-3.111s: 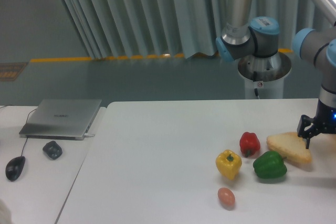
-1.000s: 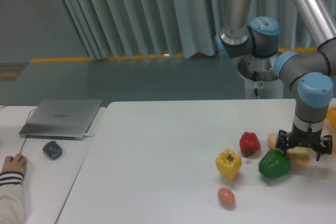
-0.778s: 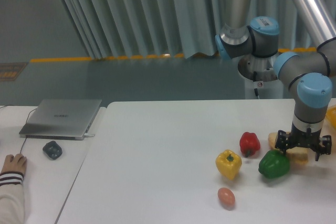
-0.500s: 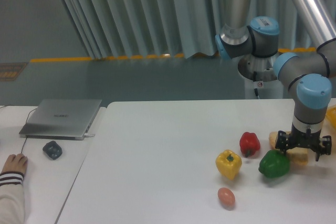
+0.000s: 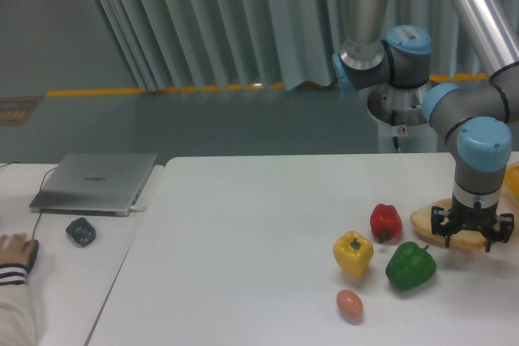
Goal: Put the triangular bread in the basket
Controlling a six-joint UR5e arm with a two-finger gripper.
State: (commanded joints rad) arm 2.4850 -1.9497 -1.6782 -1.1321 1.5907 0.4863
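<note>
The triangular bread point(image 5: 428, 220) lies at the table's right end, pale with a tan crust. My gripper point(image 5: 472, 235) points straight down onto it, its fingers mostly open above the slice's right part, which they partly hide. The bread's left tip sticks out toward the red pepper. A yellow-orange bit of the basket point(image 5: 513, 181) shows at the right edge of the frame, just right of my arm.
A green bell pepper point(image 5: 410, 265) sits just in front and left of the bread, a red pepper point(image 5: 386, 222) to its left, and a yellow pepper point(image 5: 353, 254) and a small egg point(image 5: 349, 305) further left. On the side table are a laptop point(image 5: 96, 182), a dark object point(image 5: 80, 231) and a person's hand point(image 5: 15, 246).
The arm turned and came down over the bread. In the last half second the bread shifted left and shows more, and the green pepper rolled left and toward the front.
</note>
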